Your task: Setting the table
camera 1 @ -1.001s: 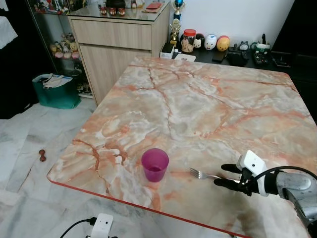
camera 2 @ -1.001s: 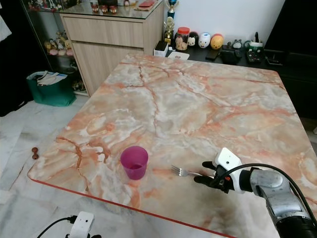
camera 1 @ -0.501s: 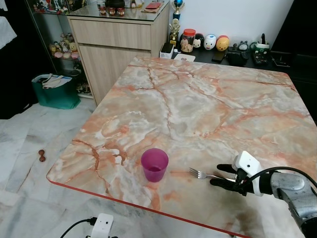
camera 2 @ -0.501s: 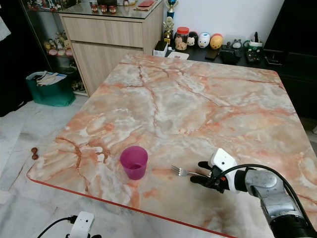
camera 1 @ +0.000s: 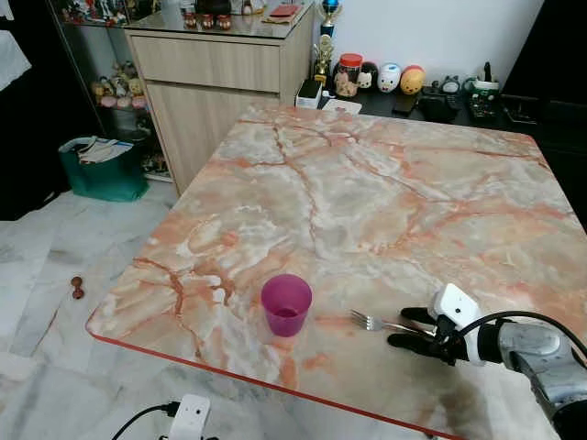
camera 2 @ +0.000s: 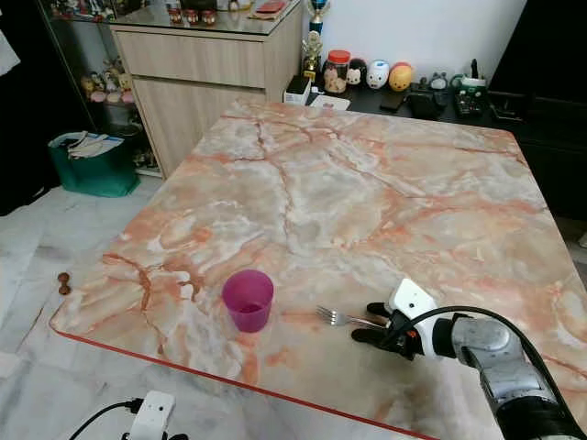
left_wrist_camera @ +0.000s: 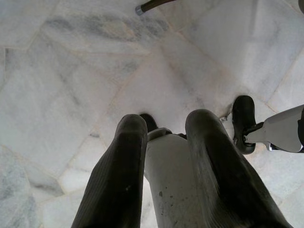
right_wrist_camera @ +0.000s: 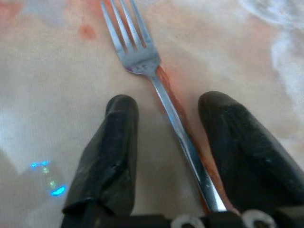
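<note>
A marble-patterned dining table (camera 1: 367, 183) with orange veining is seen from above, its near edge trimmed in red. A magenta plastic cup (camera 1: 286, 304) is set upright near the front edge of the table. Just to the robot's right of the cup, a metal fork (camera 1: 381, 323) is laid flat on the tabletop, its tines directed toward the cup and its handle extending toward the right gripper (camera 1: 415, 327).

The right gripper is held low over the table at the handle end of the fork. In the right wrist view, its two black fingers (right_wrist_camera: 111, 152) are spread apart on either side of the fork (right_wrist_camera: 161, 95) handle, with a gap visible between each pad and the metal; the fork is thus straddled but not clamped. The handle lies closer to one finger than to the other.

The left gripper (left_wrist_camera: 166, 142) is hung beside the robot's body, over the pale marble floor (left_wrist_camera: 71, 71); its fingers are parted and nothing is held between them.

Behind the table, a wooden sideboard (camera 1: 215, 82) and a green bag (camera 1: 103, 170) on the floor are shown.
</note>
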Tool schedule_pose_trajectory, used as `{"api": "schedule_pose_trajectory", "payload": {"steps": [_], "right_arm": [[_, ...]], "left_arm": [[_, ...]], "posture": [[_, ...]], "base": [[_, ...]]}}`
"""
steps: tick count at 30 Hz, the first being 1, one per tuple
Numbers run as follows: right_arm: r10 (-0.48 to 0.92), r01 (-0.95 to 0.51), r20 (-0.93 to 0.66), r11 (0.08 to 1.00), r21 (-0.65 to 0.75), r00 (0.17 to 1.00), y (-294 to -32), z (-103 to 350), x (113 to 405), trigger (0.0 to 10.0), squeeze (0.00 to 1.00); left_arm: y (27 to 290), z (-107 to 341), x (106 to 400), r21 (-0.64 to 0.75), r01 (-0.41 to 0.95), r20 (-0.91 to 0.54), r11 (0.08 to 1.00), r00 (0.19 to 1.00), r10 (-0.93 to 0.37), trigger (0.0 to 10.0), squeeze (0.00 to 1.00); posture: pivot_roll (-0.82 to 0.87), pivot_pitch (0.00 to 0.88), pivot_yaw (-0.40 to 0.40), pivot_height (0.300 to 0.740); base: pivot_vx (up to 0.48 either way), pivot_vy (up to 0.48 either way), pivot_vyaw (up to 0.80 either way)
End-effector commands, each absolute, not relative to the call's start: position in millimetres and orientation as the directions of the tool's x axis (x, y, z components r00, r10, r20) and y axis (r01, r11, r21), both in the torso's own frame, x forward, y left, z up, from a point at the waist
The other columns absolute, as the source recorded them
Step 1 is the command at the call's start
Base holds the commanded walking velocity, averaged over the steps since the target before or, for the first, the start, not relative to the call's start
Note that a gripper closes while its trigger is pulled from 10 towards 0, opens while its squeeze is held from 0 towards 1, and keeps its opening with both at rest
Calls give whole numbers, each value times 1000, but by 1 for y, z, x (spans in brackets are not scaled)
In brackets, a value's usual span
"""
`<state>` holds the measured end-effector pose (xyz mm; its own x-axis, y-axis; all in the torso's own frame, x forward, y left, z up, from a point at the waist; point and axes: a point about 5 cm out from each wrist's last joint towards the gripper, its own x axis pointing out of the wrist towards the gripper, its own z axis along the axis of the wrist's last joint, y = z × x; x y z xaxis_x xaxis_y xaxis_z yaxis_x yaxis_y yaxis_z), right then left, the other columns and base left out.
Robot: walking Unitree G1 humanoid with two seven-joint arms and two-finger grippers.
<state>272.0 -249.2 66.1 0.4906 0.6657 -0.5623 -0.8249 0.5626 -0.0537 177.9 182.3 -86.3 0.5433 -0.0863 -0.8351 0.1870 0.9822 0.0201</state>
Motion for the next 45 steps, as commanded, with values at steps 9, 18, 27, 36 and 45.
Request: {"api": "schedule_pose_trajectory", "payload": {"steps": [9,18,27,36,45], "right_arm": [[666,-838,-585,543,-45,463,-247,60,271,0,0],[667,-844,-592,535,-44,453,-245,59,271,0,0],[650,-831,-586,551,-75,484,-245,59,274,0,0],[615,-728,-431,664,-169,661,-239,74,289,0,0],[348,-332,9,901,-279,938,-228,118,306,10000,0]], "left_arm": [[181,-88,175,7,171,-844,985,529,-86,10000,0],[181,-88,175,4,171,-845,985,527,-88,10000,0],[181,-88,176,6,171,-846,985,527,-86,10000,0],[181,-88,175,7,174,-846,985,527,-87,10000,0],[181,-88,174,5,180,-847,984,523,-92,10000,0]], "posture": [[38,0,-5,740],[39,0,-5,740],[39,0,-5,740],[37,0,-5,740],[28,0,-7,740]], "base": [[0,0,0],[0,0,0],[0,0,0],[0,0,0],[0,0,0]]}}
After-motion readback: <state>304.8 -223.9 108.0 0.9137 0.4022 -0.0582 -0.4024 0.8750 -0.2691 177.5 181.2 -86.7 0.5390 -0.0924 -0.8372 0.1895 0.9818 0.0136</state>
